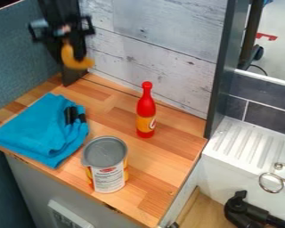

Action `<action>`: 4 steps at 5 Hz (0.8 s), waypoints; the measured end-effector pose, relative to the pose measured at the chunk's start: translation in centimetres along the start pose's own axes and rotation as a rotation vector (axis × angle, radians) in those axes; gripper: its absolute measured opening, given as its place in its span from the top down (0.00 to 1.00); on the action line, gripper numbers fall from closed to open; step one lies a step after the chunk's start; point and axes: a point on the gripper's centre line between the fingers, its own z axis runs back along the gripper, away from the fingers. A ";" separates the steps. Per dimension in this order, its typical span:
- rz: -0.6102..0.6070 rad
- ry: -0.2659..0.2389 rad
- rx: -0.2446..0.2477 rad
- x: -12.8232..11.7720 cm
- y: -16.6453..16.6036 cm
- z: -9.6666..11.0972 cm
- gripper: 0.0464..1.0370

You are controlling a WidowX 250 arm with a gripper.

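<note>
Though I can't tell its grip, one hand [62,32] hangs by one yellow object [73,63].

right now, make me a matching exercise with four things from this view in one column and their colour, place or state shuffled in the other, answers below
1. cloth
2. ketchup bottle
3. can
4. curved thing

A. upright, grey top
B. yellow, raised at upper left
C. blue, folded
D. upright, red with yellow label

Pairs: 1-C, 2-D, 3-A, 4-B
</note>
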 end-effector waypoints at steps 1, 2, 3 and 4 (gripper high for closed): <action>0.001 0.027 0.005 1.8 0.5 -3.0 0.56; 0.040 0.035 0.007 3.2 0.7 -5.8 0.56; 0.083 0.029 0.009 4.1 -1.1 -8.6 0.56; 0.083 0.072 0.005 3.7 -2.7 -11.2 0.56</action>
